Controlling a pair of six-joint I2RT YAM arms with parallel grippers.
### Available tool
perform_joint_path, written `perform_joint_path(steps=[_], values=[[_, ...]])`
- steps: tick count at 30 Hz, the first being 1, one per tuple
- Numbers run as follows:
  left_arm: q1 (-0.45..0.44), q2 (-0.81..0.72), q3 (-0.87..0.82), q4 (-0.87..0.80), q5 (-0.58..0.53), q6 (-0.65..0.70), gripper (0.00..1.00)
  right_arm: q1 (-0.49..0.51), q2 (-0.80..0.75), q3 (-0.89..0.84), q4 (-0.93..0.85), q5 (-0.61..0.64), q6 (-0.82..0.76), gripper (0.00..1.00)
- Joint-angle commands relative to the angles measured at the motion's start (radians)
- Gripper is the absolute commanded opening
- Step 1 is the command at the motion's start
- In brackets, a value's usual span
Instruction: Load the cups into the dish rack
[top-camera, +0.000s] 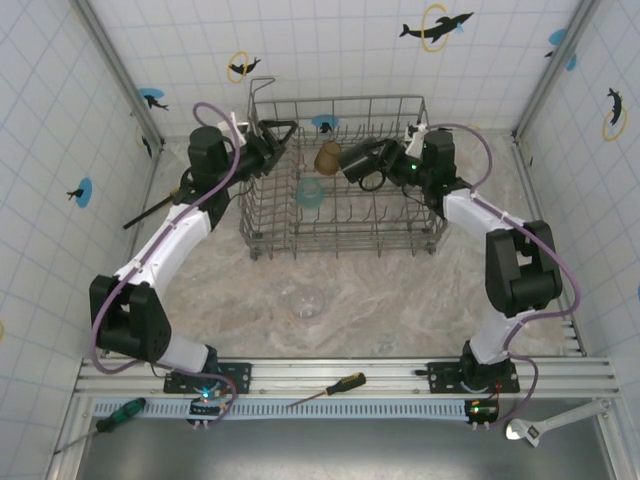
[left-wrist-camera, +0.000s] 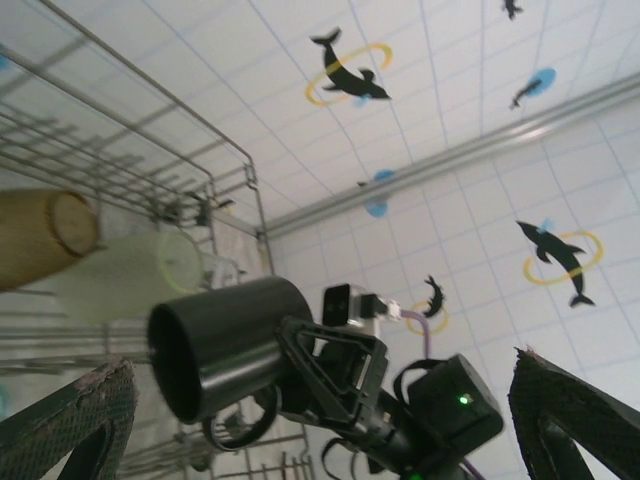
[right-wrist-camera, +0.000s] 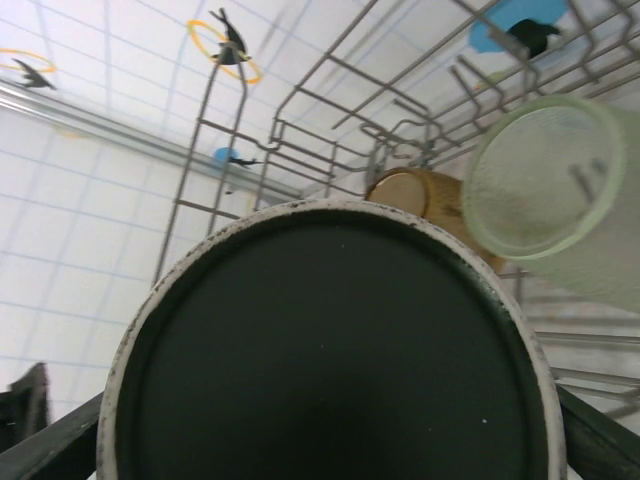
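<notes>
Marbled tabletop (top-camera: 400, 290) — tiled walls (top-camera: 330, 60) (dolphin stickers (top-camera: 436, 26))

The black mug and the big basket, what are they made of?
The black mug looks like glazed ceramic: it shines softly, and its bottom has a pale, rough, unglazed ring. It could be enamel, though. The basket looks like thin grey metal wire, with a dull finish, maybe coated.

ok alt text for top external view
Right gripper holds a dark mug sideways over the dish rack, which holds an amber cup and a pale green cup. Left gripper is open at its left; a clear cup sits outside.
</notes>
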Motion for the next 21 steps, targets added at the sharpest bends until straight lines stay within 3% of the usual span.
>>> perform_joint_path(steps=[1, 21], values=[[0.038, -0.051, -0.027, -0.125, -0.07, 0.081, 0.97, 0.012, -0.086, 0.092, -0.087, 0.073, -0.149, 0.45], [0.154, -0.2, -0.075, -0.415, -0.352, 0.246, 0.98, 0.097, -0.075, 0.205, -0.344, 0.319, -0.394, 0.44]])
